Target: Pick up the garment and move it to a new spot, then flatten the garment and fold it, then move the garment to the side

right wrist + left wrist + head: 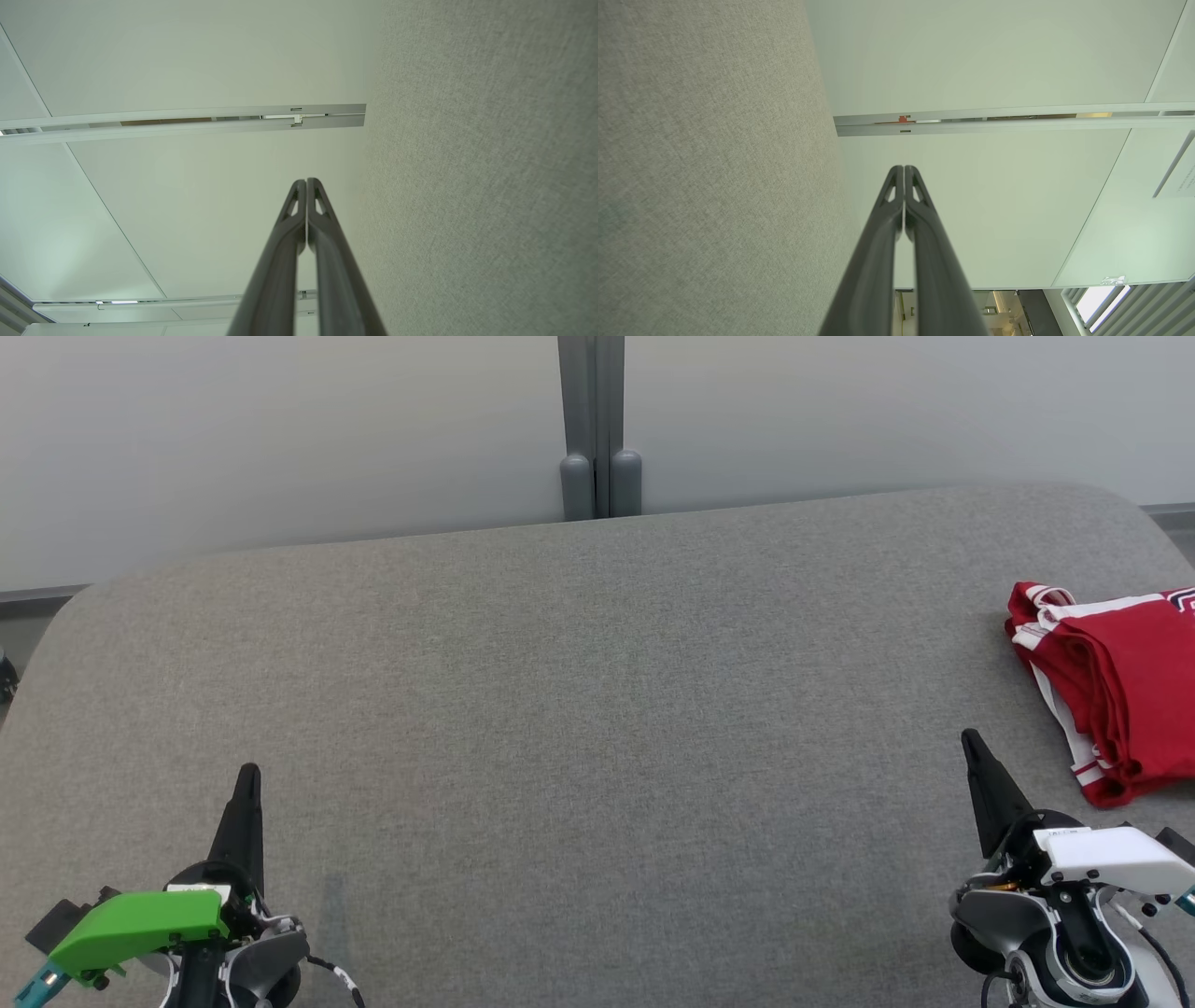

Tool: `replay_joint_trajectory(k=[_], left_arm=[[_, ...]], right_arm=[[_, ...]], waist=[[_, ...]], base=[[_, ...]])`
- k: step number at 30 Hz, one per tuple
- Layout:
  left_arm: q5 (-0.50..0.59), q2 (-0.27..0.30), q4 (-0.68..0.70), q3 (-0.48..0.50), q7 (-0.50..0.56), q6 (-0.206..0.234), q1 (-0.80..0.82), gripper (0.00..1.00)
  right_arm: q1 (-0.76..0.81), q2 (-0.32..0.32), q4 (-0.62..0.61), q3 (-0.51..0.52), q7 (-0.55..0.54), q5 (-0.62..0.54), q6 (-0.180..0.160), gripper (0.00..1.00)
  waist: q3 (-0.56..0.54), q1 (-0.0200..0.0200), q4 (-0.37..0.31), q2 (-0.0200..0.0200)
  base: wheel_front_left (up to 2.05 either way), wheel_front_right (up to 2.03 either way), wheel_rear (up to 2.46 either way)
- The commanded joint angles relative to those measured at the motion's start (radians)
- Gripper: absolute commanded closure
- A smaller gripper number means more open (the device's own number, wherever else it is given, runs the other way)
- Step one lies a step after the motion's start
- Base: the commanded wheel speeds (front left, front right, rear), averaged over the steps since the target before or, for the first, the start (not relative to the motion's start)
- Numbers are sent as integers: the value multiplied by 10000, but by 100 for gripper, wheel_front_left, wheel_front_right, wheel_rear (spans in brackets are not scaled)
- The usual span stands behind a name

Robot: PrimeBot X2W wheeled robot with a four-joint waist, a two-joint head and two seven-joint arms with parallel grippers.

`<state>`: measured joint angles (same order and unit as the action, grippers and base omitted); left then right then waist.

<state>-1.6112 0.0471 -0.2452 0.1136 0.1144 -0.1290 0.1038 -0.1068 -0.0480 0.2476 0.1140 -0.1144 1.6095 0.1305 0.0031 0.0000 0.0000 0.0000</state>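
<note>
Lying at head view's right edge, red garment (1125, 695) — left gripper (904, 169), right gripper (306, 181) in wrist views, jaws together, empty

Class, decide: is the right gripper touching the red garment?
Apart. In the head view, a strip of grey tabletop shows between the right gripper and the red garment.

I see the garment (1120, 691) lying on the table (579, 709) at its right edge, just beyond my right gripper (971, 739) and slightly to its right. My left gripper (248, 775) sits over the table's near left. Behind the table stands a wall (280, 429), with a post (600, 429) at mid-width.
</note>
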Motion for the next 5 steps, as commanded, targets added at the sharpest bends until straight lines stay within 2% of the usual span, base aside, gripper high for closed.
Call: replay_joint_trajectory(k=[1, 5], left_arm=[[-34, 58, -11, 22, 30, -41, 126, 100], [-34, 58, -11, 22, 30, -41, 126, 100]], right_arm=[[-53, -41, -46, 10, -33, 65, 4, 100], [-53, -41, -46, 10, -33, 65, 4, 100]], waist=[[0, 0, 0, 0], [0, 0, 0, 0]], base=[[0, 0, 0], [0, 0, 0]])
